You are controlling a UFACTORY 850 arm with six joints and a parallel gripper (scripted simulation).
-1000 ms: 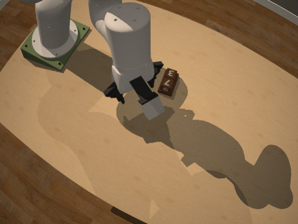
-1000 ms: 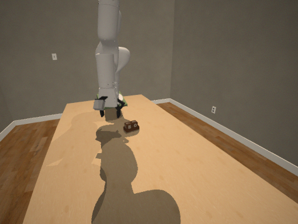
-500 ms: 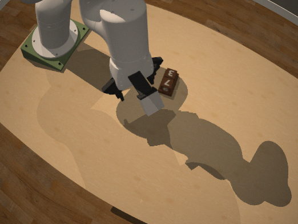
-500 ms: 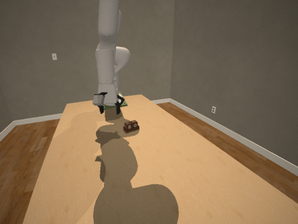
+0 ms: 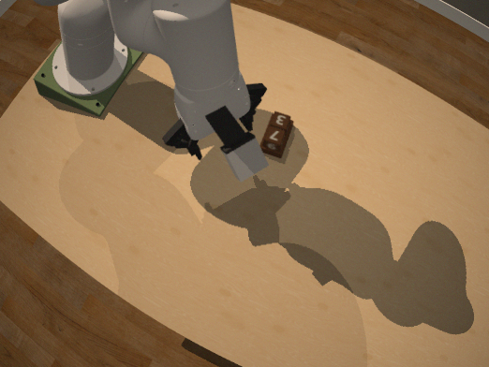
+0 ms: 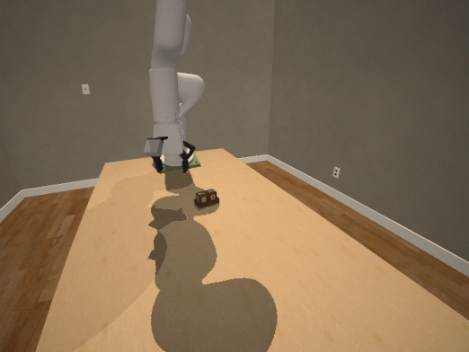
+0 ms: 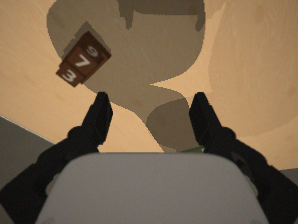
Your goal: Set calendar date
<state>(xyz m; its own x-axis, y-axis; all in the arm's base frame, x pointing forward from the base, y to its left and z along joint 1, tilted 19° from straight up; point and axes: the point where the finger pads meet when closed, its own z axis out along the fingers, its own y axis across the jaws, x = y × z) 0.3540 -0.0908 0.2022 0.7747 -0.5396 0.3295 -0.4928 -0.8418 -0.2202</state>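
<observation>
Lying diagonally, calendar (image 5: 277, 134) flat.

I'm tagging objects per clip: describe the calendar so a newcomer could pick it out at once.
Start at the arm's green base plate at one end of the long wooden table. Just beyond the open gripper sits the calendar, a small dark brown tray with two cubes side by side, their tops showing white 3 and 7; it is the only loose object on the table.

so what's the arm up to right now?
The arm's gripper hangs open and empty above the table, off to one side of the small brown block calendar. Nothing is being touched. Both cubes sit side by side in the tray, with 3 and 7 showing on their top faces. The month side is too small to read in the exterior view, so the date shown is unclear.
</observation>
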